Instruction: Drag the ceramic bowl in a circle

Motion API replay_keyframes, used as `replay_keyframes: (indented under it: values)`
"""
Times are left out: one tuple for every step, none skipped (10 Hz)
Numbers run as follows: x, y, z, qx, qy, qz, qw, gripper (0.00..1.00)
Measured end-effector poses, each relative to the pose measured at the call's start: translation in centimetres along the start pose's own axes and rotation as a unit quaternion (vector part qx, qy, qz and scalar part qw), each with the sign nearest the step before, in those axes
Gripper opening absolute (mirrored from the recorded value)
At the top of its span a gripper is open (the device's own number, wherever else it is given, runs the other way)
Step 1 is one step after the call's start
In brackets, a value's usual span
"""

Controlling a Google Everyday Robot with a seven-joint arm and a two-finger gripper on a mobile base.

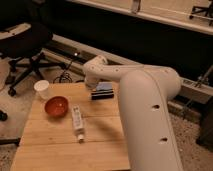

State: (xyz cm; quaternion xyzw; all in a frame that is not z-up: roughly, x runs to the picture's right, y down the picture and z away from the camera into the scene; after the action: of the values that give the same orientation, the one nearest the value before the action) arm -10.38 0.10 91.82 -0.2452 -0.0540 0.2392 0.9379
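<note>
high view down arm [146, 102] to pincer [93, 86]

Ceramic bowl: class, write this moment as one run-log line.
ceramic bowl upright on table, between white cup and lying bottle | gripper at table's far edge, right of bowl, apart from it | drag not begun

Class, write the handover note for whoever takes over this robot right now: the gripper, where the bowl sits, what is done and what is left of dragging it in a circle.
Gripper: at the arm's end, low over the back edge of the table, apart from the bowl and holding nothing of the job.
Bowl: upright on the table's left part, with the white cup just behind it and the bottle lying to its right.
Done: nothing that shows; the bowl is untouched.
Left: bring the gripper to the bowl, engage it and drag the full circle, probably minding the cup and bottle.
</note>
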Motion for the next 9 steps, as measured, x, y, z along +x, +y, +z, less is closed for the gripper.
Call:
replay_keyframes:
  values:
    - [0.0, 0.0, 0.0, 0.0, 0.0, 0.0, 1.0, 0.24]
    - [0.0, 0.0, 0.0, 0.0, 0.0, 0.0, 1.0, 0.24]
    - [0.0, 0.0, 0.0, 0.0, 0.0, 0.0, 1.0, 0.24]
    - [0.0, 0.0, 0.0, 0.0, 0.0, 0.0, 1.0, 0.24]
    - [0.0, 0.0, 0.0, 0.0, 0.0, 0.0, 1.0, 0.24]
    - [-0.1, 0.0, -0.1, 0.001, -0.001, 0.0, 1.0, 0.24]
    - [-0.1, -0.1, -0.2, 0.001, -0.001, -0.001, 1.0, 0.24]
    - [-1.2, 0.2, -0.9, 0.001, -0.015, -0.018, 0.9997, 0.24]
    - [-2.0, 0.6, -1.3, 0.001, -0.027, -0.032, 0.9991, 0.24]
